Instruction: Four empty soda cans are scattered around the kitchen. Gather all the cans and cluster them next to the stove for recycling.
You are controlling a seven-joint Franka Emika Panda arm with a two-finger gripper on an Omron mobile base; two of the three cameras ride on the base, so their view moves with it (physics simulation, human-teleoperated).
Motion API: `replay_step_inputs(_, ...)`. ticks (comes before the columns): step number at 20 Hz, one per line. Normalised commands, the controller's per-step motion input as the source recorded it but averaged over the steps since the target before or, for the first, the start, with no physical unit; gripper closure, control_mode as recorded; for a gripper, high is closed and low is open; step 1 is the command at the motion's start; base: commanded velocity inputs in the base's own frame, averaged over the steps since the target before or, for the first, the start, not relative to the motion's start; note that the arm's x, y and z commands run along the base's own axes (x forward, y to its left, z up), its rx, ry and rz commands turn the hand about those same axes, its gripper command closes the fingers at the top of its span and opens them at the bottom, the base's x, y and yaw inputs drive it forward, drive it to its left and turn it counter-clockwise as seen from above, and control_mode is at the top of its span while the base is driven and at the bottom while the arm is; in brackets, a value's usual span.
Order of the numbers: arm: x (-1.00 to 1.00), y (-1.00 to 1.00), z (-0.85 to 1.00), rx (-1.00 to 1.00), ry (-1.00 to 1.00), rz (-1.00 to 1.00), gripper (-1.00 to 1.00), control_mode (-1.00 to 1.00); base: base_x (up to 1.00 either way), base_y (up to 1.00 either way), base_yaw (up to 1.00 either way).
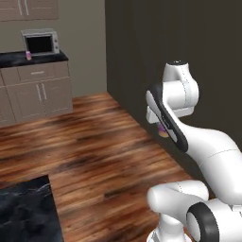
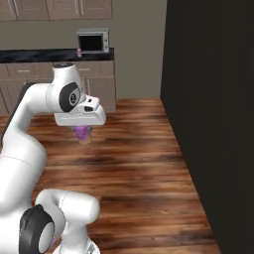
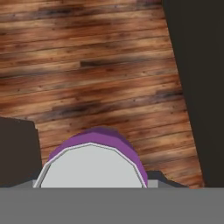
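Observation:
A purple soda can (image 2: 83, 135) with an orange base hangs under the hand above the wooden floor, and my gripper (image 2: 82, 130) is shut on it. From the left base view the soda can (image 1: 163, 131) peeks out behind the forearm, beside the gripper (image 1: 161, 126). Its silver top (image 3: 92, 168) and purple rim fill the bottom of the hand view; the fingertips show at either side of it. A second small purple soda can (image 1: 28, 55) stands on the far black counter left of the microwave, and the right base view shows this can (image 2: 79, 52) too. The stove is out of view.
A tall dark wall (image 2: 213, 99) runs close along the arm's right side. Far off are beige cabinets (image 1: 38, 92) and a grey microwave (image 1: 40, 42) on their counter. A black marble counter corner (image 1: 23, 208) sits near the base at lower left. Open wooden floor (image 2: 134, 149) lies ahead.

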Motion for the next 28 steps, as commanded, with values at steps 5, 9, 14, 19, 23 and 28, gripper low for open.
replay_step_inputs(5,0.00,0.00,0.00,0.00,0.00,0.00,1.00,1.00,1.00,0.00,0.04)
replay_step_inputs(9,0.00,0.00,0.00,0.00,0.00,0.00,1.00,1.00,1.00,0.00,0.04)
replay_step_inputs(14,0.00,0.00,0.00,0.00,0.00,0.00,1.00,1.00,1.00,0.00,0.05)
replay_step_inputs(19,0.00,0.00,0.00,0.00,0.00,0.00,1.00,1.00,1.00,0.04,0.05)
replay_step_inputs(23,0.00,0.00,0.00,0.00,0.00,0.00,1.00,1.00,1.00,0.14,0.06)
replay_step_inputs(28,0.00,0.00,0.00,0.00,0.00,0.00,1.00,1.00,1.00,0.24,0.04)
